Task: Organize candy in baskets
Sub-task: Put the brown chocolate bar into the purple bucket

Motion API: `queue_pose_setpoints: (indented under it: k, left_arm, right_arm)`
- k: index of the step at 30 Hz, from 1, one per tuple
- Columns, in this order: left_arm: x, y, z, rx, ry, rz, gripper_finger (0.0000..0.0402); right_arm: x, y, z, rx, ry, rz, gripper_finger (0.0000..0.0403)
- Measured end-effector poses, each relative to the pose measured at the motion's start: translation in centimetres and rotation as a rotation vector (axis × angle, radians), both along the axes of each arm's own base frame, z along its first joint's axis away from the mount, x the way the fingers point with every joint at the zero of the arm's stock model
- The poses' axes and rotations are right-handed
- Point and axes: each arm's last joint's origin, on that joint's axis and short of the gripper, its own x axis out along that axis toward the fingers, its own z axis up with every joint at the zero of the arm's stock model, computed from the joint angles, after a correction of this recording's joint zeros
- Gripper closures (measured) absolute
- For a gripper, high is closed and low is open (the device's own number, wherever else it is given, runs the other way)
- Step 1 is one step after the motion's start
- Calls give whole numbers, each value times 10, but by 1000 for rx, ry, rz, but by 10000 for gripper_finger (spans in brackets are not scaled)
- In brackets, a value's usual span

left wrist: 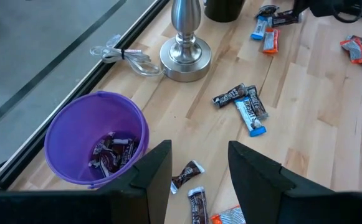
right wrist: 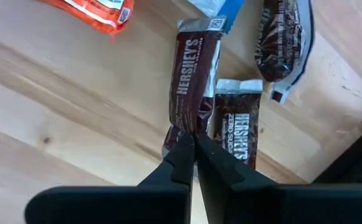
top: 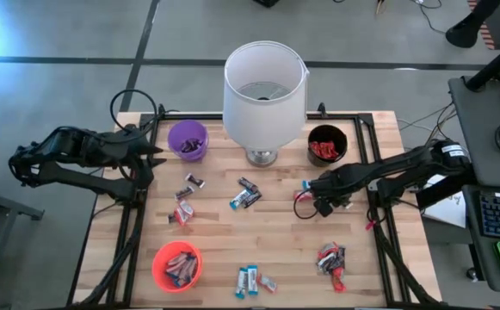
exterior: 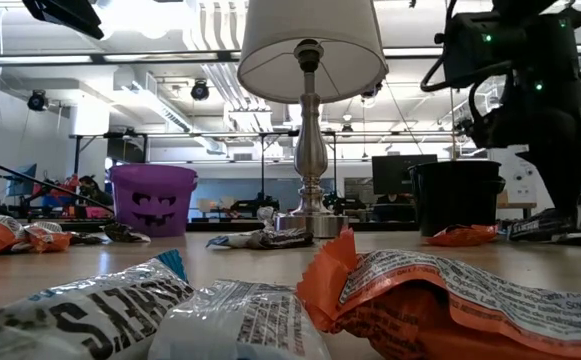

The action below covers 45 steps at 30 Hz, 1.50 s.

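While a white lampshade (top: 264, 86) on a metal base dominates the back of the tabletop (top: 215, 241), three small baskets sit around it. To its left, the purple basket (top: 187, 139) holds a few dark brown bars. To its right, the black basket (top: 327, 145) holds red-wrapped pieces. At the front left, the orange basket (top: 177, 265) holds several bars. Loose candy (top: 245, 195) lies scattered across the wood between them in small clusters.

Reaching in from the right edge, the right gripper (right wrist: 195, 144) is low over the tabletop in front of the black basket, its fingers pinched closed on the end of a dark brown Hershey's bar (right wrist: 192, 78) lying beside a second brown bar (right wrist: 236, 127). At the left edge beside the purple basket, the left gripper (left wrist: 199, 163) hangs parted, holding nothing.
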Motion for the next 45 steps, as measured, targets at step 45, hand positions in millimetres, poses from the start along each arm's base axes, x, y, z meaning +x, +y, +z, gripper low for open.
queue_pose_setpoints:
  k: [45]
  left_arm:
    - [0, -1, 0, -9, 2, -20, 262]
  right_arm:
    - [6, -11, -22, 161, -149, -96, 272]
